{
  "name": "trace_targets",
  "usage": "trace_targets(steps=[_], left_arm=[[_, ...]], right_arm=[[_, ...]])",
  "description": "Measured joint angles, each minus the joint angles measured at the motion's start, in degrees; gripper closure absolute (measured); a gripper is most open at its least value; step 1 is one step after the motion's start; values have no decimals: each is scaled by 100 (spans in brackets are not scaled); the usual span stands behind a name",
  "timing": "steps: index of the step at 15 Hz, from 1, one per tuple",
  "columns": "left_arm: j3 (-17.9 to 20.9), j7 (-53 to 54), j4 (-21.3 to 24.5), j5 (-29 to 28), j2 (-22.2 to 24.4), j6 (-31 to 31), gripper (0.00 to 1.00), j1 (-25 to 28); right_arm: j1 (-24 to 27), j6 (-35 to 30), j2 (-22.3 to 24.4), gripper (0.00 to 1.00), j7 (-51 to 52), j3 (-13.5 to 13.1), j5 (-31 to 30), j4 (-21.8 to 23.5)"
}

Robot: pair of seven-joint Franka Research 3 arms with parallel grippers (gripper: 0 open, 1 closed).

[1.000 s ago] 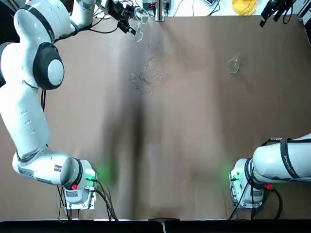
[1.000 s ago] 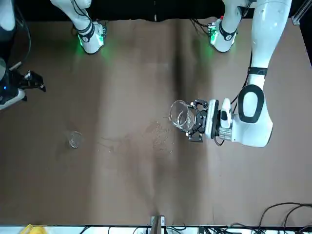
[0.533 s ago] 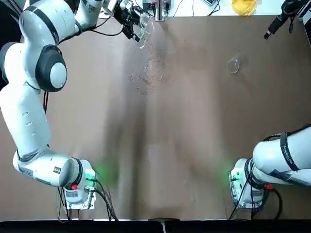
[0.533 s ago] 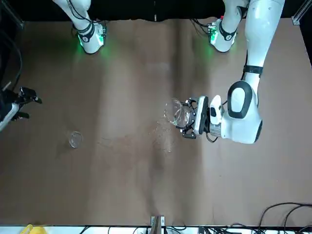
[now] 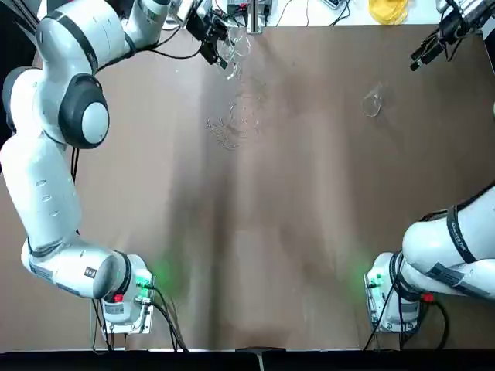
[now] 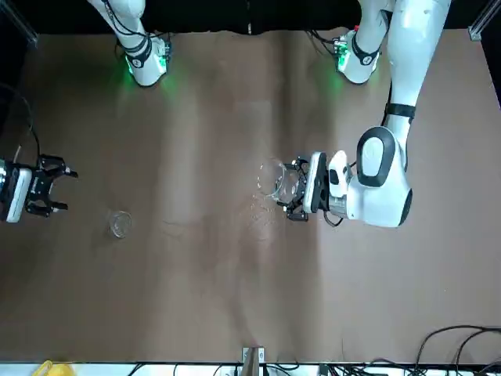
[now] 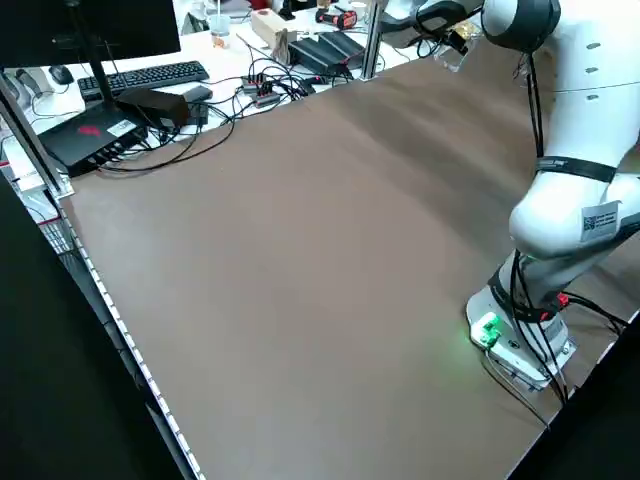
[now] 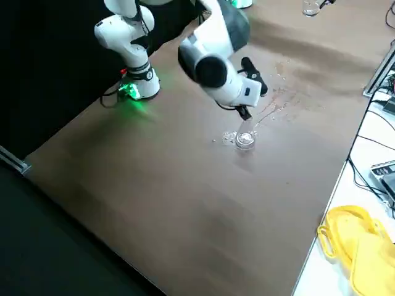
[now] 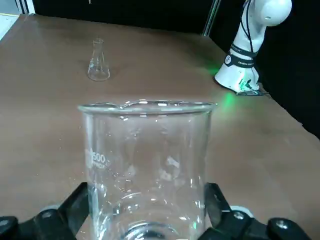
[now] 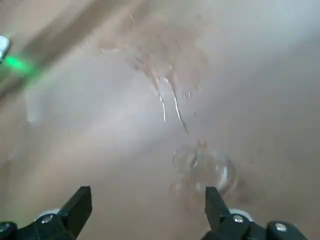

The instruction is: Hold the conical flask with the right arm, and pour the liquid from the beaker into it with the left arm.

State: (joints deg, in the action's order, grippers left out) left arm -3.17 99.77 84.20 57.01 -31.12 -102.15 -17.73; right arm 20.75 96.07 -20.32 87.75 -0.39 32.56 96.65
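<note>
Both arm bases sat at the near edge of the tabletop (image 5: 309,232), green lights lit. Left arm (image 5: 46,154) reached along the left side to the far edge, right arm (image 5: 448,255) rose from the near right corner.

Mid tabletop bare. Past the middle, toward the far edge, a wet patch of the liquid (image 5: 236,124): colourless streaks and droplets spilled on the brown surface, between the two glass vessels.

Conical flask (image 5: 372,103) stood upright on the far right part of the tabletop, on its own, nothing touching it. Well apart from the beaker.

Right gripper (image 6: 63,188) hung above the tabletop out toward the right edge, near the flask but clear of it. Fingers spread wide, nothing between them. Its wrist camera looked down on the flask and the wet streaks.

Left gripper (image 6: 291,190) was up off the tabletop, over the far middle part, wrist turned sideways, fingers clamped on the lower wall of the beaker (image 9: 147,165) from both sides. Beaker upright, spout rim on top, "500" mark on the glass, lifted clear of the surface above the far side of the wet patch. Couldn't tell whether any liquid was in it.

Beyond the far edge: a yellow object (image 5: 387,9) and cables (image 5: 309,8) on a white surface, a keyboard (image 7: 140,75) off toward the left
</note>
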Motion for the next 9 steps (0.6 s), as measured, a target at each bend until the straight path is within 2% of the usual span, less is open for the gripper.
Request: trace_targets(steps=[3,9], left_arm=[[0,0,1,0,0,-44,3,-36],[3,0,2,0,0,-50,3,-37]], right_arm=[[189,-28,-374,0,1140,0,780,-4],[216,-428,-737,0,2369,55,971,-19]])
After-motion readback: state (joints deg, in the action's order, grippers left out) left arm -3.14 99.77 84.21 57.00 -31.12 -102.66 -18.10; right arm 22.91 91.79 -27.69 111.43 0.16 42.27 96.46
